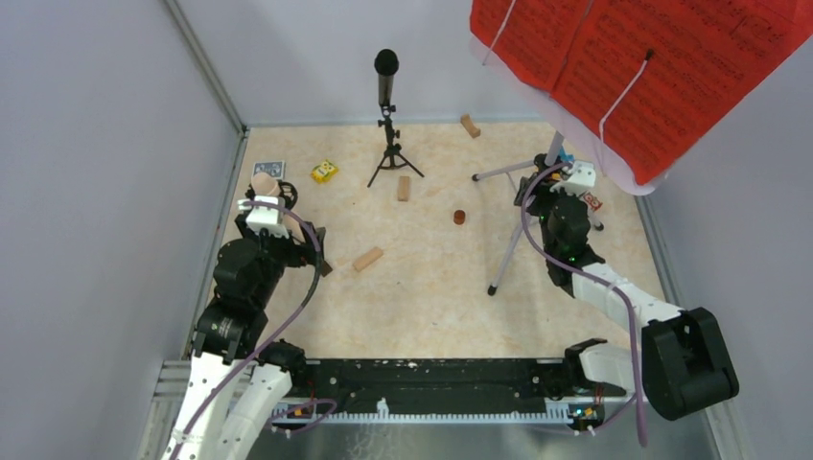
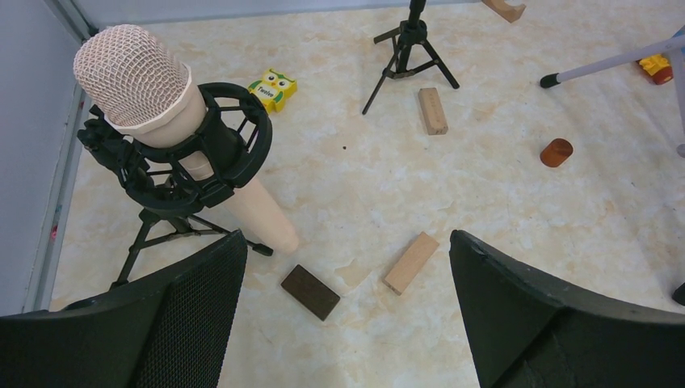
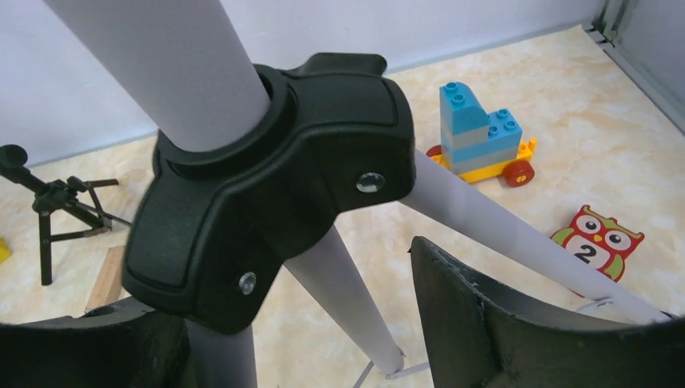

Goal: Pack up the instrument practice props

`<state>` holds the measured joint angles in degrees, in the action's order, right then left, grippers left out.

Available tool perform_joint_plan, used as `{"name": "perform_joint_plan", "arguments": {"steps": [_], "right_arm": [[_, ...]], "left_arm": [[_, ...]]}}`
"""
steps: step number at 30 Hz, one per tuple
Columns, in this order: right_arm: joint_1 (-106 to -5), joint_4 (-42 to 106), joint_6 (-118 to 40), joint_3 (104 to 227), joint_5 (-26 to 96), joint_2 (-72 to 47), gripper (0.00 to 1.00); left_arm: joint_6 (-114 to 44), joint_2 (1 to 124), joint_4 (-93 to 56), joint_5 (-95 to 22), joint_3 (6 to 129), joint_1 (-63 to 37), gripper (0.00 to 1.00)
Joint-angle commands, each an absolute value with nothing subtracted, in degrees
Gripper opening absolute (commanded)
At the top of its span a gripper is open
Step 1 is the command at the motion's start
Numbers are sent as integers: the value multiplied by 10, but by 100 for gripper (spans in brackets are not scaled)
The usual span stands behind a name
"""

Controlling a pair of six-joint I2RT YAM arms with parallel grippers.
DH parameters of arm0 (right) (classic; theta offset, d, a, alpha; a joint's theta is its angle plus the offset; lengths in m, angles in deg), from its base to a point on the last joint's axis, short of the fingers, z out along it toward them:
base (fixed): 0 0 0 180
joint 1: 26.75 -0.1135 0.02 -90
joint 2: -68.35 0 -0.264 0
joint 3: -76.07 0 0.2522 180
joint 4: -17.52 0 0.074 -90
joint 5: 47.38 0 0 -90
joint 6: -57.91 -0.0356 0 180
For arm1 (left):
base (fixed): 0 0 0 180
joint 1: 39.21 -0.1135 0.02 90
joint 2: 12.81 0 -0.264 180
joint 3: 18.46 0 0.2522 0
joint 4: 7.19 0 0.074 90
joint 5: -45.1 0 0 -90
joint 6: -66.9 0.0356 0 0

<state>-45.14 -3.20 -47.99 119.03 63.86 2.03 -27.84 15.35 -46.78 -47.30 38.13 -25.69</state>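
Red sheet-music pages fill the top right corner of the overhead view, spread on the music stand, whose pole rises upright from the right side of the desk. Its silver legs splay from a black hub; one runs left along the desk, one slants toward the near edge. The right gripper is released, with its jaws spread on either side of the legs just under the hub, and a gap shows between the right-hand finger and the nearest leg.

At the far middle the black microphone stands straight up, head on top, on a small black tripod. By the left wall the beige microphone sits in a black shock mount on the second small tripod. Its long axis is tilted, with the mesh head up toward the wall and the tail slanting down to the desk. The left gripper hangs just near of it, jaws wide and gripping nothing.

Tan wooden blocks, a dark block, a yellow owl card, a toy car and a red owl card lie scattered about.
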Motion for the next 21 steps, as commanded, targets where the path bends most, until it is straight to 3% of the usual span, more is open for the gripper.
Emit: {"name": "perform_joint_plan", "arguments": {"steps": [1, 8, 14, 21], "right_arm": [[-457, -68, -445, 1231, 664, -5, 66], [-457, -104, -402, 1215, 604, -5, 46], [-457, -83, -364, 1211, 482, 20, 26], [-458, -15, -327, 1223, 296, 47, 19]], "left_arm": [[-274, 143, -435, -471, 377, -258, 99], [-273, 143, -428, -468, 373, -258, 99], [-272, 144, -426, -466, 370, -258, 99], [-270, 144, -426, -467, 370, -258, 99]]}}
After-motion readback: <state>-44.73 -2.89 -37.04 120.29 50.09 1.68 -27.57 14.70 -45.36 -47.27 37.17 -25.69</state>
